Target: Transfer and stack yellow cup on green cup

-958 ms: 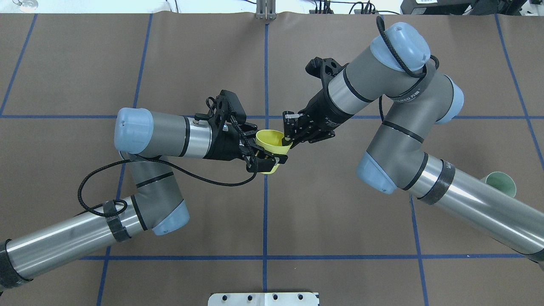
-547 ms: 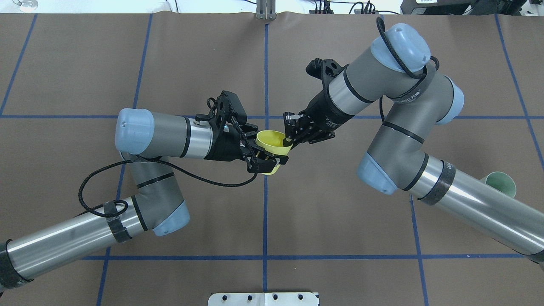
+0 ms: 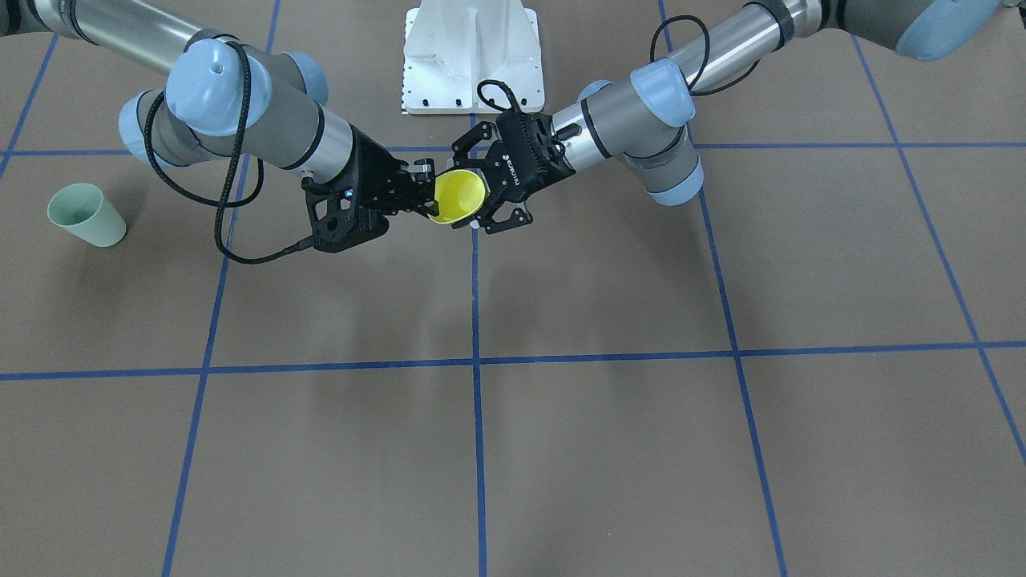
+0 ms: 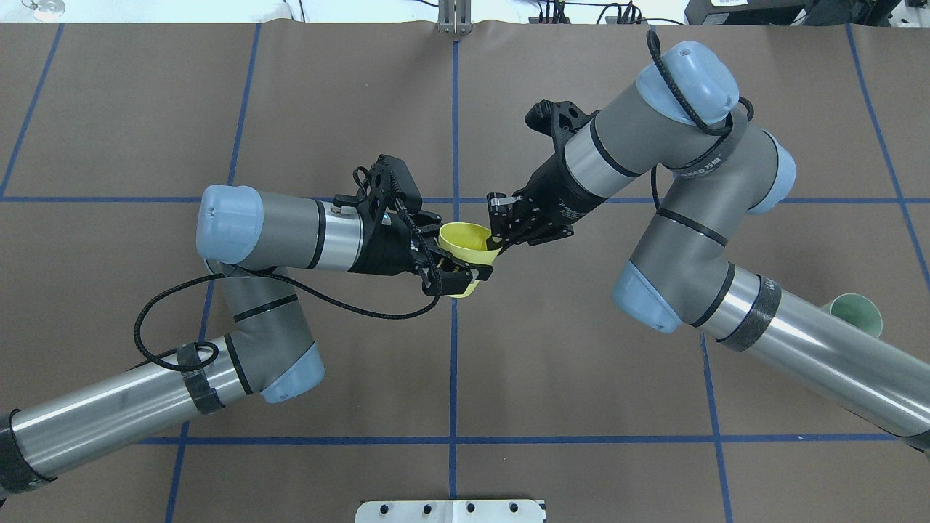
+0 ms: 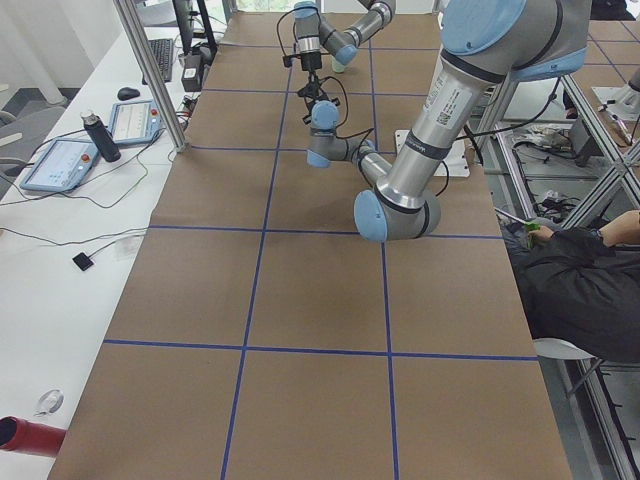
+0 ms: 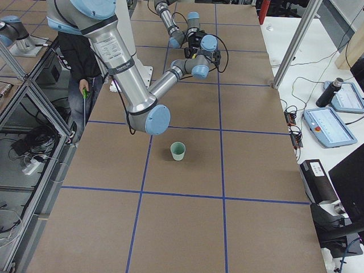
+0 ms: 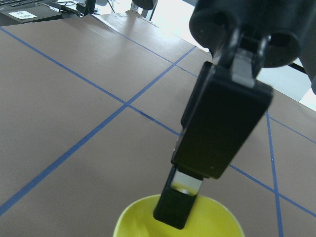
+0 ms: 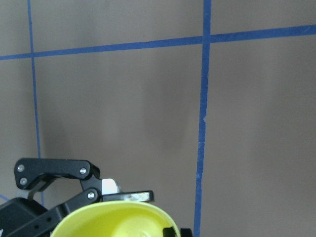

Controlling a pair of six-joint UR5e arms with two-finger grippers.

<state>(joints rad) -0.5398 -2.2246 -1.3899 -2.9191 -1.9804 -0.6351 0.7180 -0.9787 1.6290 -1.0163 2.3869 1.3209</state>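
Note:
The yellow cup [image 4: 465,240] hangs in mid-air over the table's centre line, tilted, between both grippers. My left gripper [image 4: 461,263] is shut on the cup's body, one finger on each side. My right gripper [image 4: 498,247] pinches the cup's rim, with one finger [image 7: 180,207] reaching inside the cup [image 7: 143,224]. In the front-facing view the cup [image 3: 458,192] sits between the right gripper [image 3: 429,200] and the left gripper [image 3: 474,196]. The green cup [image 4: 857,312] [image 3: 86,215] stands upright on the table behind my right forearm, far from both grippers.
The brown mat carries blue tape grid lines [image 4: 454,363]. The white robot base plate [image 3: 471,56] is at the near edge. A seated person [image 5: 570,270] and a desk with tablets [image 5: 60,160] flank the table's sides.
My right gripper has closed further on the cup's rim. The cup and my left gripper have barely moved.

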